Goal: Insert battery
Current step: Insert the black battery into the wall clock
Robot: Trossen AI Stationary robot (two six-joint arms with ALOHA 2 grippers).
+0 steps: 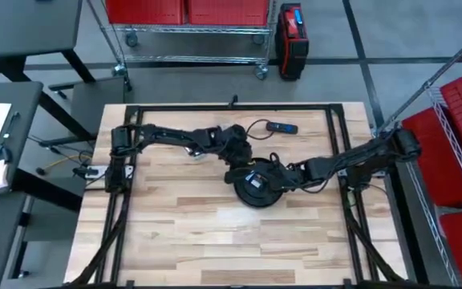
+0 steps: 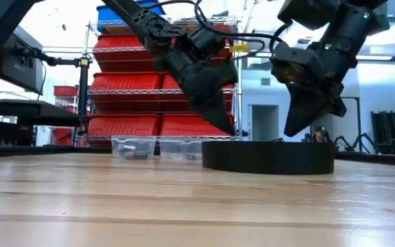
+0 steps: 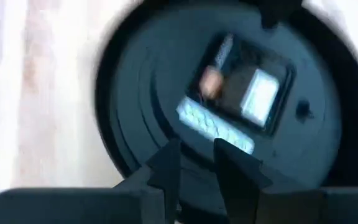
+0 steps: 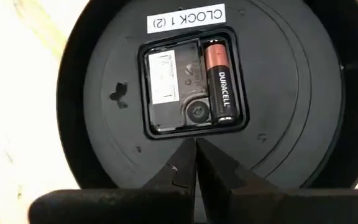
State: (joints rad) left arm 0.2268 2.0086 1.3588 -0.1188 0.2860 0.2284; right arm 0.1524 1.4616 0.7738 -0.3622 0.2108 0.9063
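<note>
Right now you are looking at a wooden worktop (image 1: 215, 233) carrying a round black clock (image 1: 258, 186) that is lying face down near its middle, back side up. Both arms are reaching in over it: the left arm is coming from the worktop's left edge and the right arm from its right edge, and they are meeting above the clock.

Your left pincer (image 3: 194, 163) is hovering just over the clock's rim with its fingers slightly apart and nothing between them; the left wrist view is blurred. Your right pincer (image 4: 195, 157) is hanging over the opposite rim with its fingertips pressed together, empty. From table height, both pincers are pointing down at the clock without visibly touching it.

On the clock's back, a white label (image 4: 187, 18) is reading "CLOCK 1 (2)". Below it, the square movement housing (image 4: 194, 84) is sitting in the centre of the back. The battery (image 4: 220, 82), a copper-topped black Duracell cell, is lying inside the slot along one side of that housing, seated lengthwise.

Farther back on the worktop, well apart from the clock, a small dark and blue device (image 1: 281, 127) is lying. Two clear plastic containers (image 2: 153, 147) are sitting behind the clock in the low view.
</note>
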